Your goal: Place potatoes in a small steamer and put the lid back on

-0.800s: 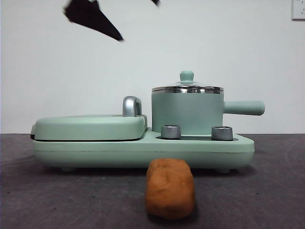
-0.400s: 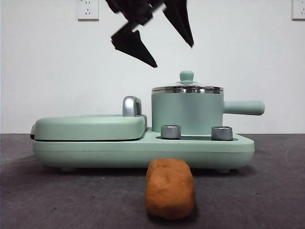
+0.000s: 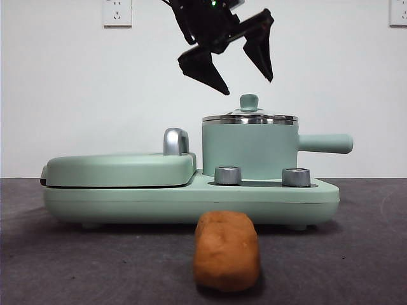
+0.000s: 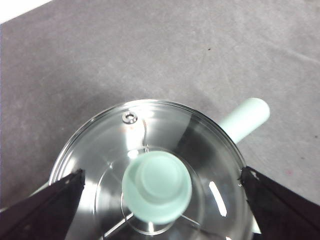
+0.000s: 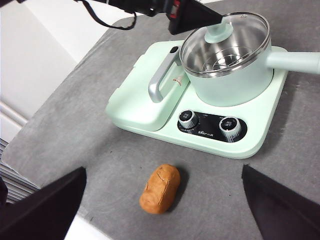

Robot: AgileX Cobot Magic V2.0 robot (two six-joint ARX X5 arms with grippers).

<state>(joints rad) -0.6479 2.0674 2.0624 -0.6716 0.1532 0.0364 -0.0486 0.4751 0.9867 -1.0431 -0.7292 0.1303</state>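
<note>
Hovering above the lid (image 3: 249, 117), the left gripper (image 3: 247, 86) is held with its fingers (image 3: 205, 71) spread wide, one on each side of the mint-green knob (image 4: 157, 186) and clear of it. In the left wrist view the knob is seen centred between the two dark fingers, with the glass disc and its vent hole (image 4: 130, 117) below. The lid is seated on the small steamer (image 3: 250, 151), whose straight handle (image 3: 325, 143) points away to the side; the steamer is mounted on a mint-green cooker base (image 3: 191, 200) beside a closed griddle plate (image 3: 119, 169).

The potato (image 3: 227, 250) is left lying on the desk (image 3: 63, 267) in front of the base, near the two control dials (image 5: 188, 118), and is touched by nothing. The right gripper (image 5: 160, 210) is kept high and well back, its fingers wide apart and empty.

The step in hand is judged to be the opening of the steamer, so the task is barely begun. For the next move, a straight descent is called for until the fingers flank the knob, followed by a firm closing on it; the knob is small and smooth, so a centred grip is needed before the lid is lifted away.
</note>
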